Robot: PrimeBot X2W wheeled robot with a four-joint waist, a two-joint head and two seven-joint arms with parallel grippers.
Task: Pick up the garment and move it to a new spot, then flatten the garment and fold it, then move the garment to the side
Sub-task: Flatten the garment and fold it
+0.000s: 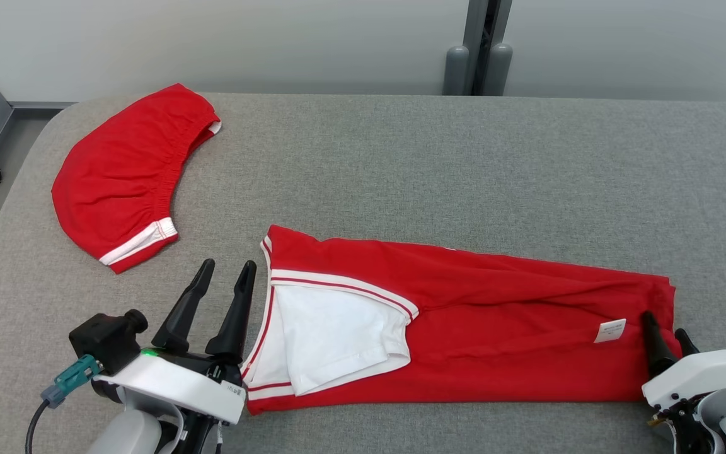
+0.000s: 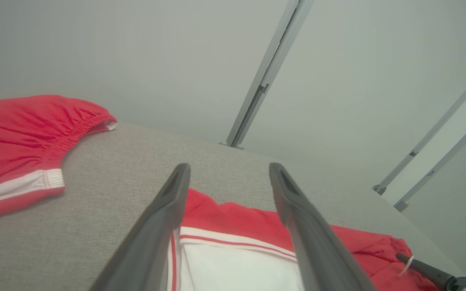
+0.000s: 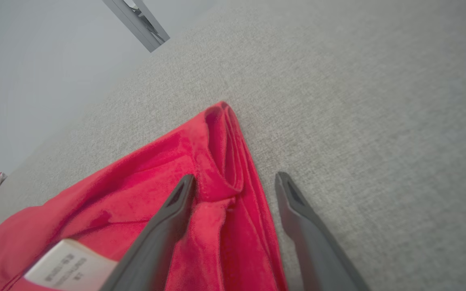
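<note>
The grey counter [image 1: 464,157] carries the red garment [image 1: 495,315], a long strip whose axis runs from one claw to the other. The left claw [image 1: 227,265], wide and empty, stands just beside the white-lined end, with the cloth to its right. The right claw [image 1: 664,325], also wide and empty, is nearer and straddles the other end's edge; its tips may touch cloth. A label [image 1: 610,330] lies just left of it.

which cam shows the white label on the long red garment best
The right wrist view: the label sits large beside the right gripper's finger, its printed lines visible but unreadable. The head view shows the label whole but small, near the garment's right end. The left wrist view catches a tiny white sliver.
</note>
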